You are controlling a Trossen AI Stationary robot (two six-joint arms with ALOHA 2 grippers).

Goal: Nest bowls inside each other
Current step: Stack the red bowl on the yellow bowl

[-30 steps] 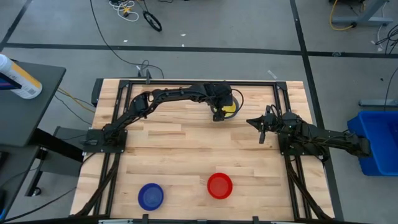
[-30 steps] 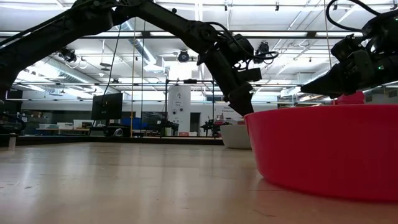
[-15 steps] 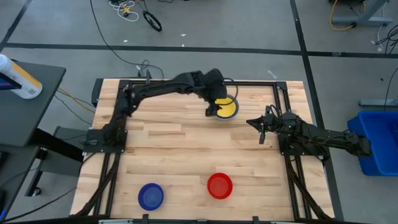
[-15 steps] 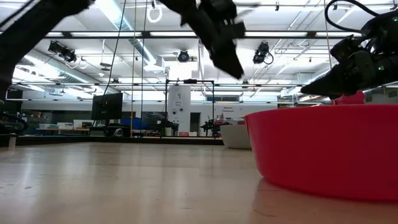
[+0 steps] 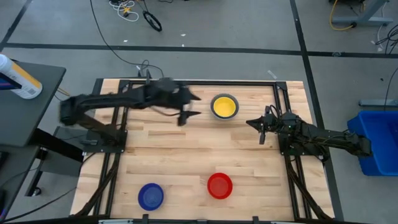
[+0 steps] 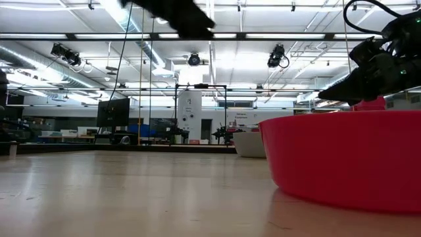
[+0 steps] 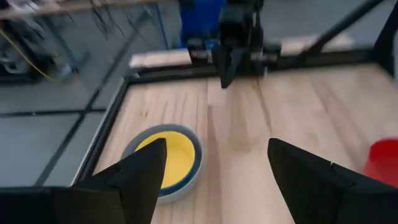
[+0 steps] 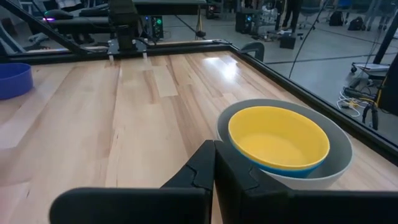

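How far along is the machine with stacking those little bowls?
Three are nested: the yellow bowl sits in the light blue bowl, inside the grey bowl. Neither the open left gripper nor the shut right gripper holds anything. The red bowl and dark blue bowl remain separate.

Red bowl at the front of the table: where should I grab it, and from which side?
Probably the rim. The red bowl sits upright and alone on the table, mouth up, so come straight down with one finger inside the wall and one outside. The open left gripper looks better placed than the shut right gripper.
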